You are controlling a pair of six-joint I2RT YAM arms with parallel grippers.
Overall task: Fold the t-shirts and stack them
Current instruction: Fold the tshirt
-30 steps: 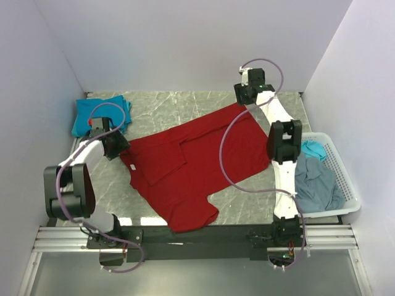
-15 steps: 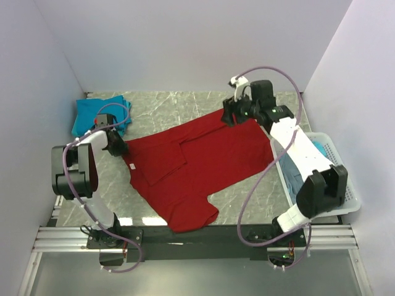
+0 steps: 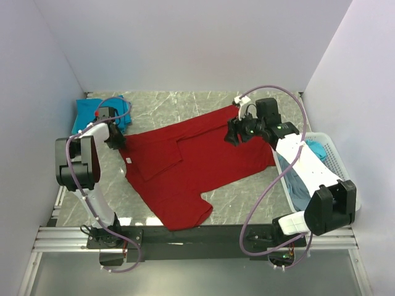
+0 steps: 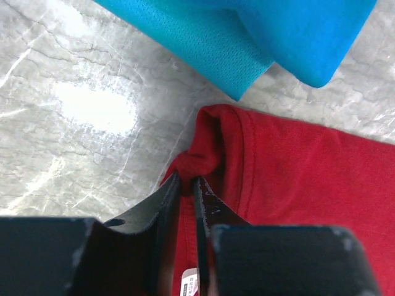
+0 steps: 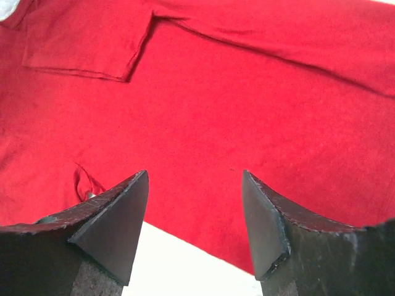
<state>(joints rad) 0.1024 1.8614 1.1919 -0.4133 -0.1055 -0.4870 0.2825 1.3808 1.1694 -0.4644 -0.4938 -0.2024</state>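
Drawn inward since before, the right gripper hovers jaws apart above the red t-shirt; the left wrist view reveals the left gripper clamped on its bunched corner.

A grey marble table carries a spread red t-shirt and folded teal t-shirts.

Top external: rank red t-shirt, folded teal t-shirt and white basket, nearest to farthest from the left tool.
1. red t-shirt: its left corner is pinched in the left tool.
2. folded teal t-shirt: just behind, far-left corner of the table.
3. white basket: across the table, at the right edge.
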